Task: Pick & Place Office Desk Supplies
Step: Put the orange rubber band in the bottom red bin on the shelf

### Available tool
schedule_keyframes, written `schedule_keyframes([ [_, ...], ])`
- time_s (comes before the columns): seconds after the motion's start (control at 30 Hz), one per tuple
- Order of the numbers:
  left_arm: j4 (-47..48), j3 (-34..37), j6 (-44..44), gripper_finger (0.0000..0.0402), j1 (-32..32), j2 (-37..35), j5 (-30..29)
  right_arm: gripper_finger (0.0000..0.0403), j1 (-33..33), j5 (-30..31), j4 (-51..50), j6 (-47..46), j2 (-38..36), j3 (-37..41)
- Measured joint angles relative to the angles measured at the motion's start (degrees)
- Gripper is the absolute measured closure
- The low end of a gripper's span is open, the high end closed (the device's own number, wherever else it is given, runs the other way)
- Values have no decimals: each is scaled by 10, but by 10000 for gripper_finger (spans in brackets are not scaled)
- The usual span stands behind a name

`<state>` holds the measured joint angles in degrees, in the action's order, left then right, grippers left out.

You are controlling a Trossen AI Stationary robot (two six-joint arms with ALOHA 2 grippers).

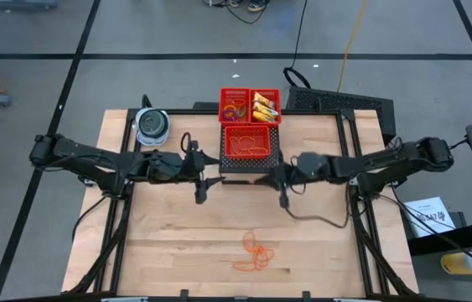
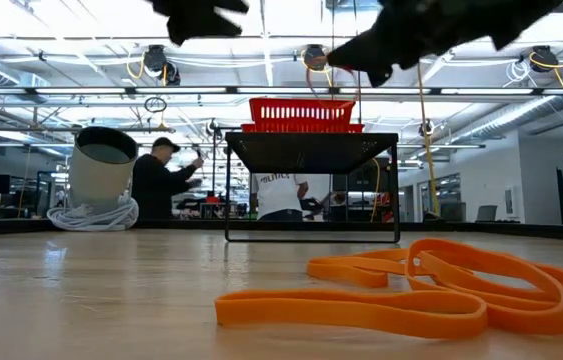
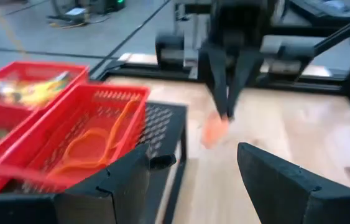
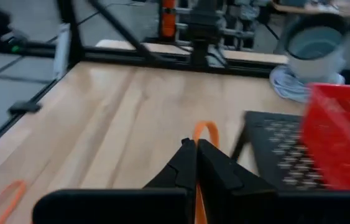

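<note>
Three red mesh baskets are seen at the far middle of the wooden table (image 1: 177, 243), raised on a black perforated stand (image 1: 250, 164). The large front basket (image 1: 250, 143) holds a tangle of thin orange rubber bands (image 1: 248, 147); their number cannot be told. Behind it, the left small basket (image 1: 235, 105) holds small coloured rings (image 1: 234, 109), orange and purple among them, too small to be counted. The right small basket (image 1: 266, 105) holds small yellow packets (image 1: 263, 106), about three. A round blue-grey container (image 1: 152, 124) stands on a coil of white cable at the far left of the table, well apart from the baskets; its contents cannot be made out.

A loose heap of orange rubber bands (image 1: 255, 252) lies on the table near the front edge, roughly in the middle; several loops overlap and no firm count can be given.

Two arms are present. The left gripper (image 1: 201, 188) is held above the table just beside the stand's left front corner, its jaws spread and nothing between them. The right gripper (image 1: 283, 199) is held above the table just beside the stand's right front corner, its jaws pressed together on one orange rubber band (image 4: 206, 132), whose loop is seen beyond the tips in the right wrist view.
</note>
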<state>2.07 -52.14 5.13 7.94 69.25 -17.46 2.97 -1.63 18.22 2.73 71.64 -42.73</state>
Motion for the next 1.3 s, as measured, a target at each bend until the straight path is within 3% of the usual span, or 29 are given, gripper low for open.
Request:
schedule_keyframes([
  [0.13,-32,54,24,151,0,-11,-24,403,-39,-31,-48,-5,0,-52],
  [0.4,-83,144,59,151,0,-87,-92,403,-103,-32,-88,10,0,-128],
  [0.57,-144,193,64,151,0,-121,-112,403,-150,-32,-108,10,0,-137],
  [0.87,-169,214,100,151,0,-101,-111,397,-176,-31,-122,10,0,-125],
  [1.07,-191,214,104,151,-2,-80,-111,364,-180,-29,-121,11,0,-123],
  [1.3,-202,214,108,151,-2,-66,-111,287,-180,-28,-125,5,0,-123],
])
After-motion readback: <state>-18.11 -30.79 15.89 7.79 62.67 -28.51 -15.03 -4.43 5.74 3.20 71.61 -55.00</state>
